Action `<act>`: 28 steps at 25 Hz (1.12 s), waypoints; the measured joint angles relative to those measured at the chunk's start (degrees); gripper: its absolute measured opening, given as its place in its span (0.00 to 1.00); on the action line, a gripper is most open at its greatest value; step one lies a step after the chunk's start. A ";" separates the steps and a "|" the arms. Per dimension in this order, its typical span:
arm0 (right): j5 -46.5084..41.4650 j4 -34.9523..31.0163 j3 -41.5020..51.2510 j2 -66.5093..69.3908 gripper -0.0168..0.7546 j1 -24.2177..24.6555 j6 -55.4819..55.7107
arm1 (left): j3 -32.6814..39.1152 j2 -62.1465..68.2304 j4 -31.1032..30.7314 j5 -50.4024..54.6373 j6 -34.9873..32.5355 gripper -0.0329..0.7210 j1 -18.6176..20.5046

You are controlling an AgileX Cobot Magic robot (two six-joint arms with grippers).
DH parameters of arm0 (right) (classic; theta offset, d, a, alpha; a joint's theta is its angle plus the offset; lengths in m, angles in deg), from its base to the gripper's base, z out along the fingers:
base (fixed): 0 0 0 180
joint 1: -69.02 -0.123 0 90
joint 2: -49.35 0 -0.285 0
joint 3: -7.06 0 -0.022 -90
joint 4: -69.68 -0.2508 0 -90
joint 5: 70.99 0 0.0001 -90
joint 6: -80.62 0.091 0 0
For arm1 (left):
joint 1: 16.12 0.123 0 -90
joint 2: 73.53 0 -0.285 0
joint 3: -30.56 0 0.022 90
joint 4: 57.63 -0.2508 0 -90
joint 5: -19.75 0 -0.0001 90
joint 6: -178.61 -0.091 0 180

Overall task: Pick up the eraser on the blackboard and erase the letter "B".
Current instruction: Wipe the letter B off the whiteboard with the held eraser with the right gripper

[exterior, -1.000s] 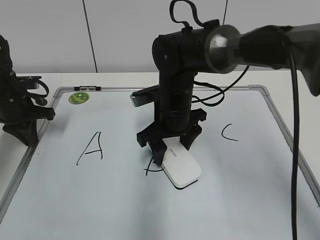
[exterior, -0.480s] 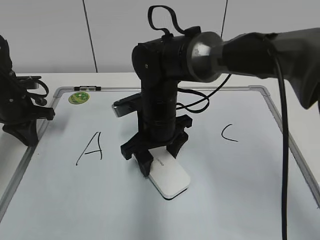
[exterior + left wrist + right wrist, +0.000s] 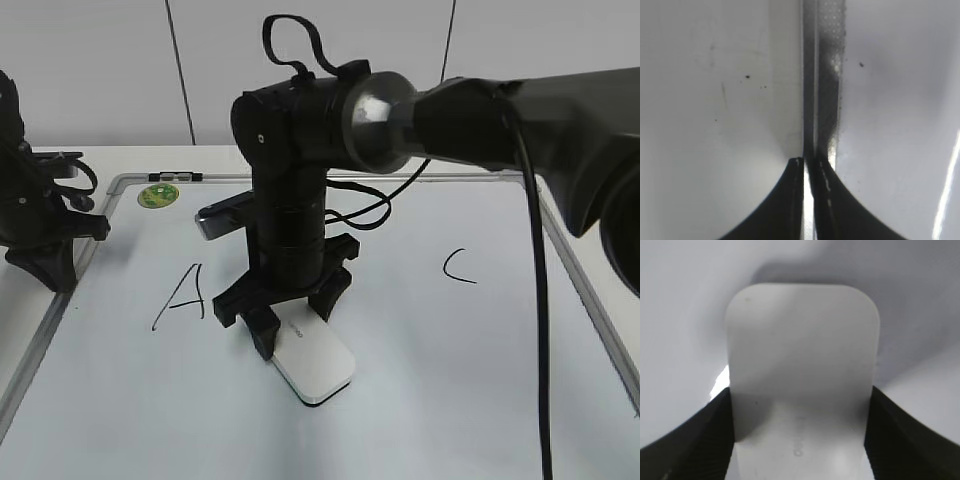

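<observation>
Blackboard [image 3: 480, 400]: white board in a grey frame, lying flat, with a round green sticker [image 3: 158, 195] at its 10 o'clock corner. Markings visible: a black "A" [image 3: 182, 297] at 9 o'clock of centre and a black "C" [image 3: 459, 266] at 3 o'clock; the letter "B" cannot be made out between them, where the arm and eraser stand. Eraser [image 3: 313, 362]: white rounded block, flat on the board near centre, just at 4 o'clock of the "A". Right gripper [image 3: 290, 318]: pointing down, jaws clamped on the eraser's two long sides, as the right wrist view confirms [image 3: 800, 440]. Left gripper [image 3: 809, 200]: fingers pressed together on nothing, resting over the board's frame at the 9 o'clock edge.
</observation>
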 joint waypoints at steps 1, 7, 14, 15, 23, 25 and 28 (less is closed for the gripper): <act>0.00 0.28 0.00 0.09 0.71 0.00 0.15 | 0.00 0.00 0.00 0.00 0.00 0.07 0.00; 0.00 1.98 -0.08 0.09 0.71 0.12 1.84 | 0.00 0.00 0.12 0.00 -0.10 0.07 0.00; 0.10 1.98 -0.08 0.09 0.71 2.37 2.41 | 0.00 0.00 0.12 -0.10 -0.10 0.07 0.00; 0.10 1.98 -0.08 0.09 0.71 2.65 2.41 | 0.00 0.00 0.12 -0.10 -0.10 0.07 0.00; 0.18 4.64 -0.22 0.09 0.71 6.93 3.02 | 0.00 0.00 0.12 -0.20 -0.10 0.07 0.00; 0.18 5.72 -0.44 0.09 0.71 8.30 3.30 | 0.00 0.00 0.12 -0.20 -0.10 0.07 0.00; 0.22 6.91 -0.53 0.09 0.71 10.56 4.07 | 0.00 0.00 0.12 -0.28 -0.10 0.07 0.00</act>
